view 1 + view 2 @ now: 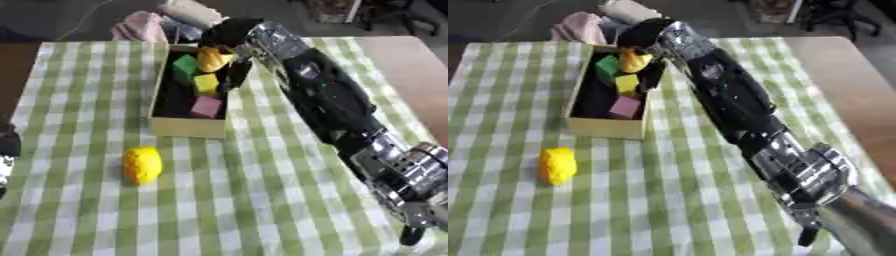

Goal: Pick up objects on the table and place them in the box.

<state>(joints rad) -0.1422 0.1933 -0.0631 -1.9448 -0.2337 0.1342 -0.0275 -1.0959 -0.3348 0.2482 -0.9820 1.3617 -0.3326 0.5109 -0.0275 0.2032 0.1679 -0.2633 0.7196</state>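
Observation:
A cardboard box (185, 127) stands on the green checked cloth, holding a green block (185, 65), a yellow block (206, 83) and a pink block (207, 106). My right hand (229, 36) reaches over the box's far end, its fingers open beside an orange-yellow object (211, 60) that rests inside. A yellow rounded object (142, 165) lies on the cloth in front of the box, to its left. My left hand (7, 150) shows only as a dark part at the left edge.
Pink and grey cloth items (144, 25) lie behind the box past the table's far edge. Bare tabletop (411, 70) shows to the right of the cloth. My right arm (337, 107) crosses the right half of the cloth.

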